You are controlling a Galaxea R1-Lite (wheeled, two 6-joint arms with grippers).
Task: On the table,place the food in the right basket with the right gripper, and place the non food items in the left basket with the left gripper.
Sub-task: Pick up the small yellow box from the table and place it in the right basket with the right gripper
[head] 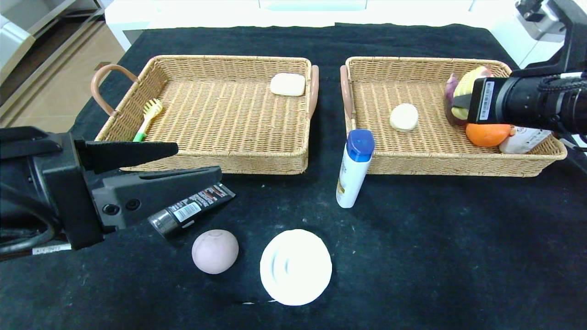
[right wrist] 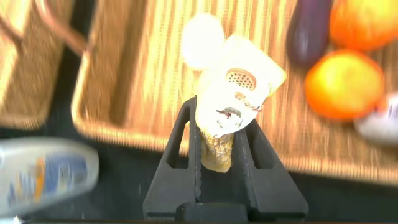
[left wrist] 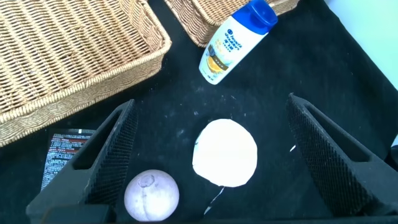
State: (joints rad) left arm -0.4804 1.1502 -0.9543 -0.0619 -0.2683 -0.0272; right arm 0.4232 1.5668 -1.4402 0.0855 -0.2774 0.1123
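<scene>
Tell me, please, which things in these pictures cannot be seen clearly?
- Yellow cake slice: blurred in the right wrist view; in the head view the right gripper covers most of it.
- Black tube: the left gripper hides its end in the left wrist view.
- White item in the right basket: mostly behind the right arm.

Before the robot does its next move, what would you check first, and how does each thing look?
1. right gripper holds the yellow cake slice: ok.
2. Cake slice is over the right basket: ok.
3. Cream-white bun already in the right basket: ok.
4. left gripper open above the table: ok.
5. Pinkish-mauve bun, black tube, white dish and blue-capped bottle sorted: not ok, all on the table.
</scene>
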